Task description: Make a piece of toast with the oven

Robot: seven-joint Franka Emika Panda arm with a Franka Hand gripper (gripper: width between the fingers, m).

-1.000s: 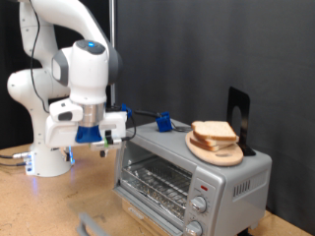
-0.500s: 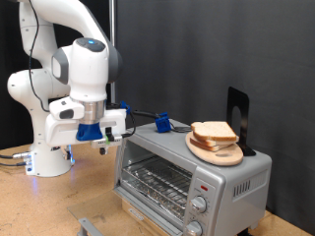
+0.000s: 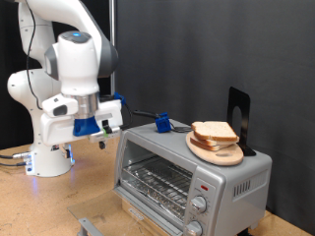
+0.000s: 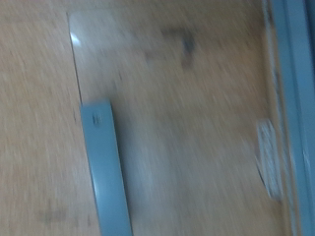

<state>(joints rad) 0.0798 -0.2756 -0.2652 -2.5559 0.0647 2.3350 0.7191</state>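
While the piece of toast (image 3: 214,131) lies atop a bread stack on the oven (image 3: 192,180), the gripper (image 3: 98,139) hangs beside the oven, wide open. Light and crumbly, the slice likely suits gentle edge pinching.

A silver-grey oven (image 3: 187,177) is showing a red light; pale tan toast (image 3: 214,131) is sitting on a light wooden board (image 3: 215,152); the arm (image 3: 59,59) is gleaming white with blue parts.
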